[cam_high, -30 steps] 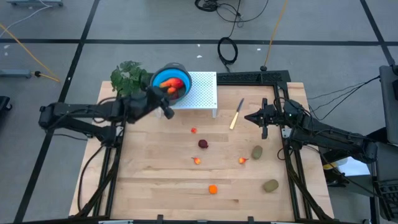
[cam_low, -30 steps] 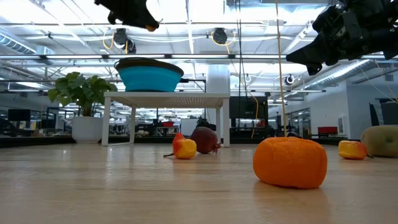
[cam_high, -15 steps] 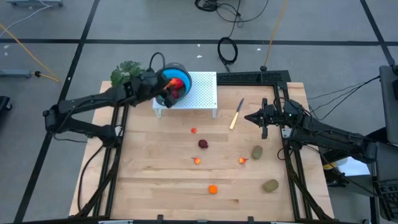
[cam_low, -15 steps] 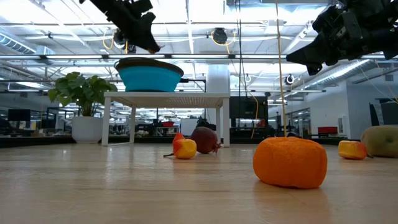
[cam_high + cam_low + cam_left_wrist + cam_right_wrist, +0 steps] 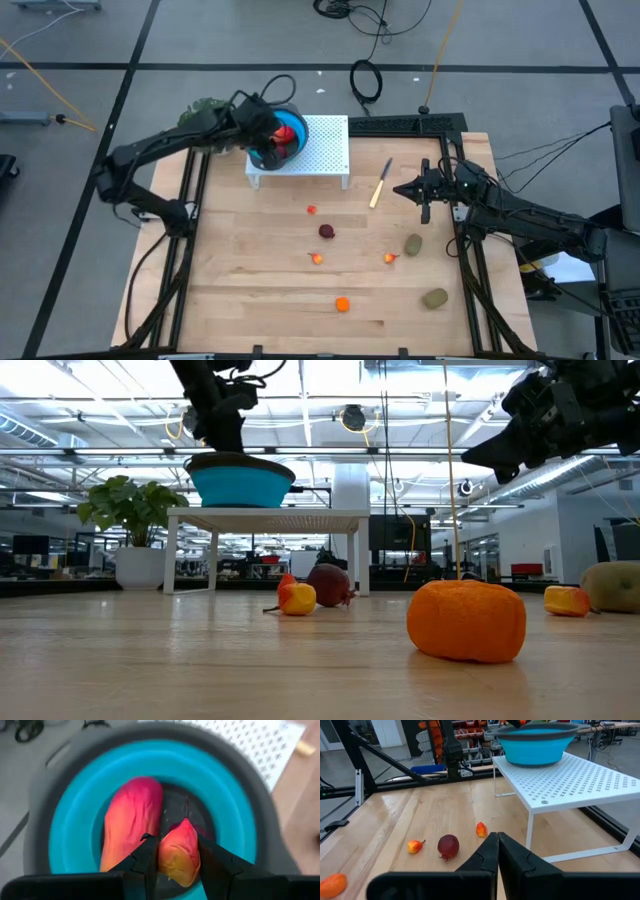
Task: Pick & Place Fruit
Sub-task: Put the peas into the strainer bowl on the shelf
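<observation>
One small orange-red fruit [image 5: 179, 852] is held between the fingers of the left end effector [image 5: 176, 860], over the blue bowl [image 5: 262, 156] at upper centre of the high view. To release well, it should open only when low inside the bowl, beside the longer red-orange piece [image 5: 131, 822]. The right end effector [image 5: 497, 851] waits with fingers together at the right side of the counter [image 5: 260, 290].

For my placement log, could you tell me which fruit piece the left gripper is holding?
The small orange-red piece clamped in the left gripper above the blue bowl; the others lie loose.

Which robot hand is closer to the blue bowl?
Left. The left gripper hangs right over the blue bowl, holding a small orange-red fruit. The right gripper waits far across the table, beside the knife.
</observation>
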Controlling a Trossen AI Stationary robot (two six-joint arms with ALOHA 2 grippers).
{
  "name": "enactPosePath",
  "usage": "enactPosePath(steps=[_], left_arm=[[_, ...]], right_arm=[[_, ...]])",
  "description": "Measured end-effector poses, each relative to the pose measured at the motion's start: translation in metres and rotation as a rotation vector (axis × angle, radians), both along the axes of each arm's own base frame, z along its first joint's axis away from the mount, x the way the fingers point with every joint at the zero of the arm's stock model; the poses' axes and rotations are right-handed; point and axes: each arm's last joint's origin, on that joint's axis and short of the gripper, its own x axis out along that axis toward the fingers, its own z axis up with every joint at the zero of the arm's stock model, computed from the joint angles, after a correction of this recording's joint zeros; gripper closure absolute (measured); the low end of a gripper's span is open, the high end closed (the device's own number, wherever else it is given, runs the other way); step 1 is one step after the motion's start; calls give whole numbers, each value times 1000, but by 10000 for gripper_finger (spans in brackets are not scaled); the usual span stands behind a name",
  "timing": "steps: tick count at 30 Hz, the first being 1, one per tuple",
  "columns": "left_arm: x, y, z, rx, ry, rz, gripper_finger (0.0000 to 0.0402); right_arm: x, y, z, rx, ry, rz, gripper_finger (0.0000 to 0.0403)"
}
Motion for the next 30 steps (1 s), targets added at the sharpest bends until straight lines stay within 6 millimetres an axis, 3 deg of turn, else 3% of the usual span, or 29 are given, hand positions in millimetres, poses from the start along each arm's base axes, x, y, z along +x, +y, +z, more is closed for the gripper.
enactPosePath(steps=[10,19,30], left_arm=[[-9,2,-5,-143,33,-9,287],[-15,8,-6,-161,50,29,286],[-6,14,-20,-211,84,21,286]], right_arm=[[0,0,-1,13,12,0,403],[0,0,-1,13,12,-1,403],[0,0,-1,13,12,-1,403]])
